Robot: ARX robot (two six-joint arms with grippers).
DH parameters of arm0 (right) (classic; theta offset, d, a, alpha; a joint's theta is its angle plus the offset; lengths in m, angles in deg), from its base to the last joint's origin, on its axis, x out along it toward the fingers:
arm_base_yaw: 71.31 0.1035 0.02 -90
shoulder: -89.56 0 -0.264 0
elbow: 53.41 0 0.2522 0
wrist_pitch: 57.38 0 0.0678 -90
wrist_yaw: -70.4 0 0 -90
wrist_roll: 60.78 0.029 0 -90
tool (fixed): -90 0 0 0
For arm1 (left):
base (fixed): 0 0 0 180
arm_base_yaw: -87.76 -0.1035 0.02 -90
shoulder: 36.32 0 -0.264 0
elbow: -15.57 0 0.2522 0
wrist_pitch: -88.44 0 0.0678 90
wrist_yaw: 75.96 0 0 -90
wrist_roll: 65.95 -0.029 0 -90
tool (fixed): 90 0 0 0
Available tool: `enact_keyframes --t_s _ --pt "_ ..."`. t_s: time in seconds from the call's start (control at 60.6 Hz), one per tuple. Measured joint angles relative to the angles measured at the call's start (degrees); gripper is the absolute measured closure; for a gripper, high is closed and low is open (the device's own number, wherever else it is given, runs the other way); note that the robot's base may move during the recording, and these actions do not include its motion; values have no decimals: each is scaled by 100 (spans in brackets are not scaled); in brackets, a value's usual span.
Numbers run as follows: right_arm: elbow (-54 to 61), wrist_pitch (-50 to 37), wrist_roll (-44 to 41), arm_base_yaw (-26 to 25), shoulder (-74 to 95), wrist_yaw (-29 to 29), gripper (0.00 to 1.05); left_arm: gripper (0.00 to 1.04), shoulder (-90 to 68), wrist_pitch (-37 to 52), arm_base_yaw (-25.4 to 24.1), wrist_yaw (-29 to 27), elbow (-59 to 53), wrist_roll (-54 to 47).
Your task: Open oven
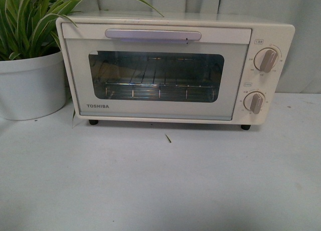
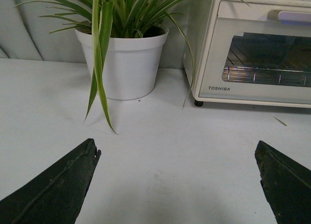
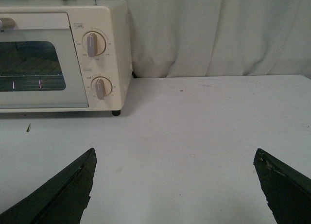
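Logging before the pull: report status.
Left gripper open, empty. Right gripper open, empty. Oven shut, handle untouched. Potted plant beside it, handle clear.

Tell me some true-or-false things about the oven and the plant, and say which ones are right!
1. The oven has its door shut. True.
2. The potted plant stands beside the oven on the side where the knobs are. False: it stands on the opposite side, away from the knobs.
3. The oven has two knobs, one above the other. True.
4. The left gripper is holding the handle. False: it is open over the table, apart from the oven and holding nothing.
5. Bread lies on the wire rack. False: the rack is bare.
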Motion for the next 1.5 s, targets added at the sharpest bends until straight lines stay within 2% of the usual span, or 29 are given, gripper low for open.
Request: enact_keyframes --t_s 0.792,0.825,0.858,0.974,1.073,1.205,1.37,1.502 --pt "0 0 -2 0 0 0 9 6 -59 -118 39 -90 31 83" --pt "0 0 -2 0 0 -2 9 6 -297 -518 162 -411 181 422" --pt "0 0 -2 0 0 0 9 6 -584 -704 262 -501 280 675" --pt "0 0 -2 0 0 -2 9 6 -1727 -599 815 -533 518 2092" --pt "0 0 -2 0 0 0 9 6 -2859 37 1449 -555 822 3394" --pt "0 0 -2 0 0 0 9 6 -4332 940 2057 -562 1196 4518" --pt "0 0 -2 0 0 0 9 6 -6334 2262 2286 -297 1615 5545" --pt "0 0 -2 0 0 0 9 6 -7318 2667 2391 -391 2015 5974"
